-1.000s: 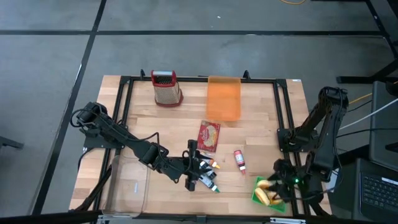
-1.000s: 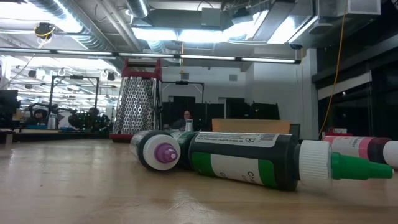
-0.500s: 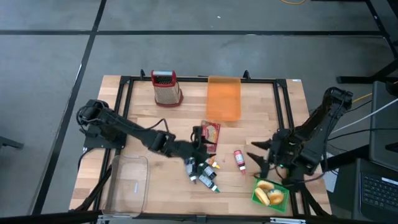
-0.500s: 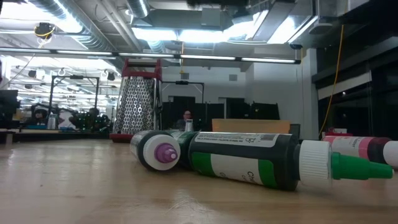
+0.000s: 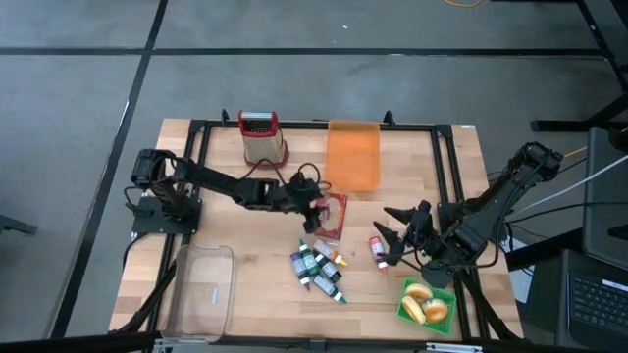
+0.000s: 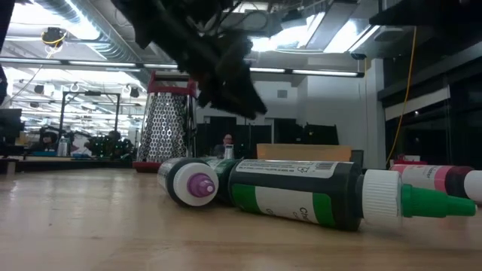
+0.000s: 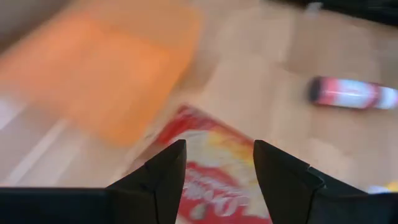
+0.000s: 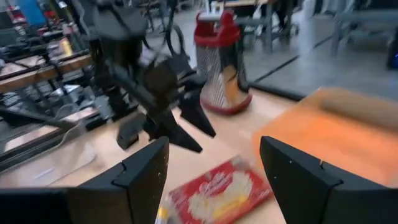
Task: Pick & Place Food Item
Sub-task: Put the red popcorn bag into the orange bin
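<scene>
A red snack packet (image 5: 332, 216) lies flat on the wooden table's middle. My left gripper (image 5: 316, 203) hovers open at the packet's left edge, and in the left wrist view the red snack packet (image 7: 211, 158) shows between and beyond my left gripper's (image 7: 214, 171) fingers. My right gripper (image 5: 391, 235) stands open at the right, pointing toward the table's left, beside a small red bottle (image 5: 377, 250). In the right wrist view my right gripper (image 8: 214, 180) faces the red snack packet (image 8: 217, 193) and my left gripper (image 8: 168, 118). Bread rolls in a green tray (image 5: 404, 312) sit near the front right.
An orange tray (image 5: 353, 154) and a red-rimmed grater (image 5: 262, 137) stand at the far side. Several paint tubes (image 5: 319, 270) lie near the front middle, close up in the low view as paint tubes (image 6: 301, 192). A clear container (image 5: 201, 289) sits front left.
My left gripper has swung from over the paint tubes toward the table's far edge, sinking and rolling, and now hangs at the red packet. My right gripper has left the green tray, moved toward the table's left and far side, and turned level; the bread rolls now show uncovered.
</scene>
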Controlling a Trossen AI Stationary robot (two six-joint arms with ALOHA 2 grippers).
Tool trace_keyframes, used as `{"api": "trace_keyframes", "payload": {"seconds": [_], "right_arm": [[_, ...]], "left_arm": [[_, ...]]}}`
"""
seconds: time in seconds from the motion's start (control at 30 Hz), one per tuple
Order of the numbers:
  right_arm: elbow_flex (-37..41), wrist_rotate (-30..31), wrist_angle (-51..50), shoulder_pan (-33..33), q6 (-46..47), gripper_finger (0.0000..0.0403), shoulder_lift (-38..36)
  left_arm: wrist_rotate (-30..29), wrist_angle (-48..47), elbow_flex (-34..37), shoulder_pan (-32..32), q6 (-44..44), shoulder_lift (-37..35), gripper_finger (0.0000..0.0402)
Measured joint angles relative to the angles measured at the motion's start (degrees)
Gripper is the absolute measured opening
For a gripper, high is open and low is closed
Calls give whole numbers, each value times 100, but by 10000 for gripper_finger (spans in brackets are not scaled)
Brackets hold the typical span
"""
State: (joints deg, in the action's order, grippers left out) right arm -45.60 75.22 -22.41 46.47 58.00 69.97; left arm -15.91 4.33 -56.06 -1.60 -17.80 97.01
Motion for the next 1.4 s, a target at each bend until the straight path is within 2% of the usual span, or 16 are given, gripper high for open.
{"api": "trace_keyframes", "payload": {"seconds": [0.27, 0.6, 0.87, 1.03, 1.27, 1.4], "right_arm": [[0, -257, 313, -340, -659, 255, 2], [0, -432, 310, -741, -1087, 255, 2], [0, -1180, 310, -1158, -1348, 255, 4], [0, -1315, 337, -1190, -1354, 256, 4], [0, -1320, 334, -1190, -1381, 256, 4], [0, -1320, 334, -1190, -1395, 256, 4]], "left_arm": [[-396, -734, 41, 262, -495, 26, 197], [568, -882, 41, 914, -764, 162, 243], [1256, -707, 48, 1241, -897, 632, 247], [1713, -221, 42, 1239, -1121, 1033, 247], [1802, -2, 11, 1295, -1423, 1327, 246], [1829, 56, 22, 1297, -1267, 1338, 235]]}}
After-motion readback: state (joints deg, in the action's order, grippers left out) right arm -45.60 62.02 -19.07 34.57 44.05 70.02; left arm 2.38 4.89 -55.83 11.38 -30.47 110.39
